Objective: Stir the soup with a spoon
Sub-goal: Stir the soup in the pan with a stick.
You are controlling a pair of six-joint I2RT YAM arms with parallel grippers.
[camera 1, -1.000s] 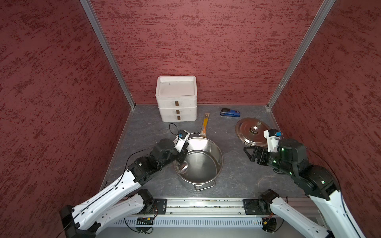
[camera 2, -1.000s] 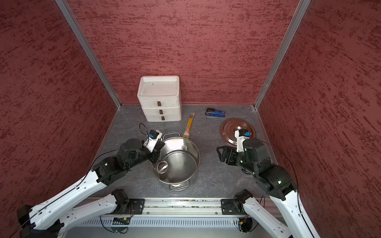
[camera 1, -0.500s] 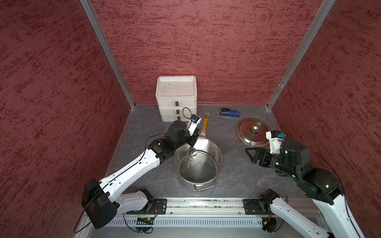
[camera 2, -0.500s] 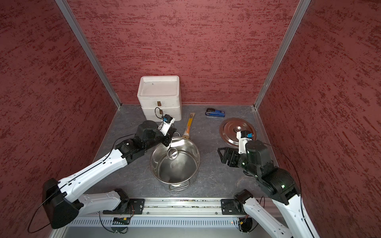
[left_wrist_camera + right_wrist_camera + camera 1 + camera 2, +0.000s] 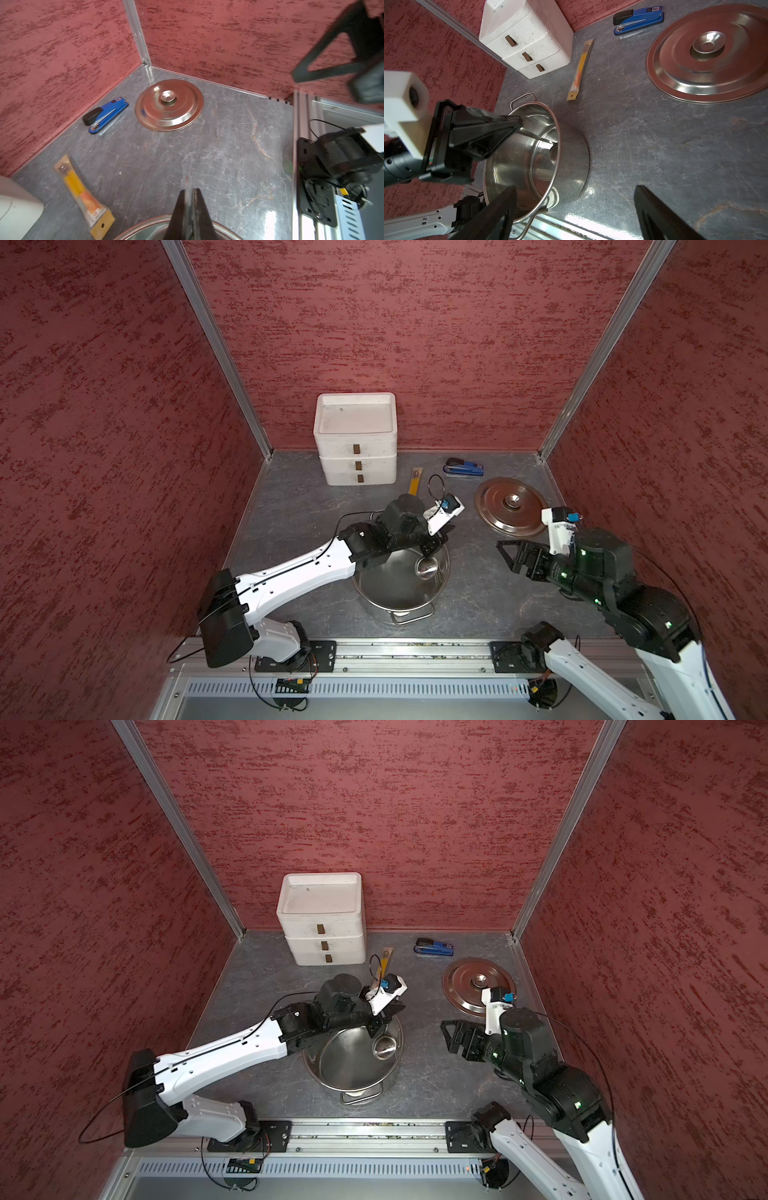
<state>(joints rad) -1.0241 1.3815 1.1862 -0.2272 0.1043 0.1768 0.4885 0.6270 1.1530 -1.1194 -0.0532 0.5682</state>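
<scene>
"So, both top views first: what had changed?"

"The arm had swung round. The left gripper, pinched shut on the spoon, went from the pot's near-left side, along the far rim, to the side facing the lid. The spoon's bowl hung inside the pot, close to that wall. I read it as one arc of a stir, so stirring was under way. How many turns remained, I couldn't say."

"And the other arm?"

"The right gripper had spread wider. It held nothing and sat well apart from the pot, just beside the lid, which lay flat on the table."

"Left wrist view?"

"Fingers were closed on a thin, blurred metal strip, the spoon handle, with the pot rim just under them. The stapler and orange stick lay beyond, untouched."

"Right wrist view?"

"Its own jaws stood wide, with only table and pot side between them. The handle slanted from the left fingers down to the inner wall."

"Containers?"

"Pot: bare shiny steel, no liquid seen, only the spoon. The white drawer unit had three drawers shut, contents hidden."
</scene>
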